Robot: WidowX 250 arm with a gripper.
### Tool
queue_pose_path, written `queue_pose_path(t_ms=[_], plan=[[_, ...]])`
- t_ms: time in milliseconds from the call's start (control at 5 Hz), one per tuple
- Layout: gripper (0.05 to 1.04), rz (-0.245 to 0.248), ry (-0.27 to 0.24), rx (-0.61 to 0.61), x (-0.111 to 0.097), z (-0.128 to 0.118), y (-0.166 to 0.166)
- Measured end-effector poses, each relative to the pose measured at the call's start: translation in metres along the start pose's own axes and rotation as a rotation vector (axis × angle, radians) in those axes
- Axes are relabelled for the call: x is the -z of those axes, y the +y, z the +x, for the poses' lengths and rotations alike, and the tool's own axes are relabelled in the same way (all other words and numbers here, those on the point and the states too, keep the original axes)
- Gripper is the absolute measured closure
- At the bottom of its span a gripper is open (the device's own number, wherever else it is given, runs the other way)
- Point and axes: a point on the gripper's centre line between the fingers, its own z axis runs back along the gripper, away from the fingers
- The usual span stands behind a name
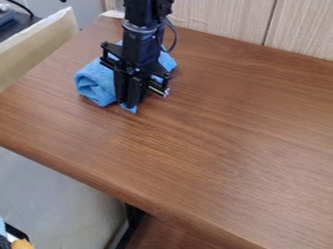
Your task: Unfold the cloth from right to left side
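Observation:
The black gripper [128, 103] hangs down at the upper left of the table, in front of the blue cloth and low against its near edge. The blue cloth [95, 82] lies folded and bunched, with layers and a rounded fold on its left. Part of it shows to the right of the gripper's body, and a small corner pokes out just below the gripper's tip. The gripper hides the cloth's middle, and whether it holds the cloth is unclear.
The brown wooden table [214, 141] spreads to the right and toward the front. A pale wood-grain panel [221, 17] stands along the back. The table's front edge slants down from the left, and a beige surface [39, 56] adjoins its left side.

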Motion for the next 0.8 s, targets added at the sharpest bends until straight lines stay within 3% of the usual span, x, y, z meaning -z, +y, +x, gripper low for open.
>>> queue_pose_path(t_ms=[200,600,800], plan=[[1.023,0.001,0.001,0.001,0.000,0.000,0.000],[1.030,0.006,-0.009,0.013,-0.003,0.000,-0.003],[1.030,0.007,-0.034,0.017,-0.020,-0.002,0.000]])
